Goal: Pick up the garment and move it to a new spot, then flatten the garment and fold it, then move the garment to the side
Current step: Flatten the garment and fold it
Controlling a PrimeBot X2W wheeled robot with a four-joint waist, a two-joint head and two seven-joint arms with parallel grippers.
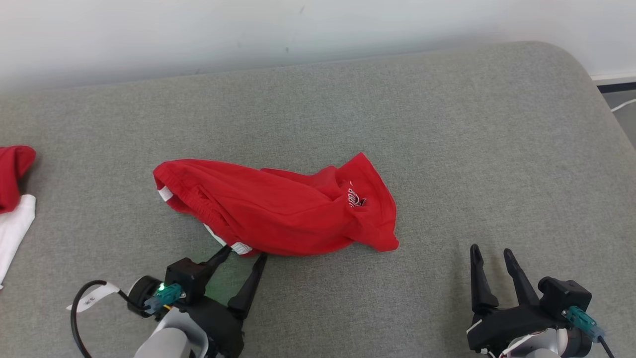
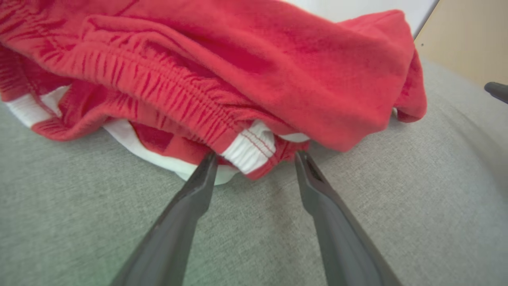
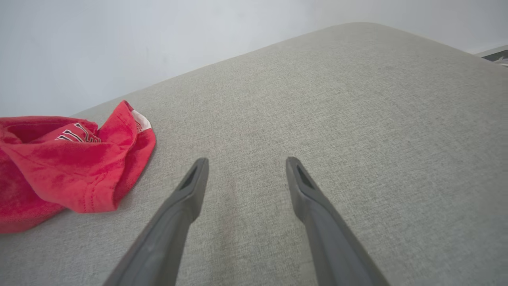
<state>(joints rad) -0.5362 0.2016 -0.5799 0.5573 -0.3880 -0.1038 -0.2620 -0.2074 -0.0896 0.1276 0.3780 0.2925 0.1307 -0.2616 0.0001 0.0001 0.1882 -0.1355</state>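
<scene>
Well, the left gripper (image 1: pixel 245 251) is down low on the grey cushion (image 1: pixel 447 124) with its two dark fingers spread wide, and it has hold of nothing. Seen along its own fingers, the tips sit one on each side of a white-ribbed band (image 2: pixel 250 151) at the near edge of the garment (image 1: pixel 278 209), touching the cloth or just short of it; I cannot tell which. That garment, red shorts by the look of the gathered elastic waist, lies crumpled in a long heap in the middle of the cushion, waist end toward the robot's left and a printed hem toward its right. Over on the right, the right gripper (image 1: pixel 491 249) rests just as open and just as empty, pointing at bare cushion, well apart from the heap's nearest corner. At the far left edge a red cloth (image 1: pixel 12 174) and a white cloth (image 1: pixel 15 228) lie touching, and a pale wall (image 1: pixel 198 30) runs behind. To my eye this is the very first step, the pick-up, with the grasp lined up but not yet made. Next, I'd say, the left fingers need to push in a touch and pinch the band firmly, catching the elastic rather than one loose layer, then lift so the cloth hangs free before carrying it to a new spot; a shallow pinch might slip off.
</scene>
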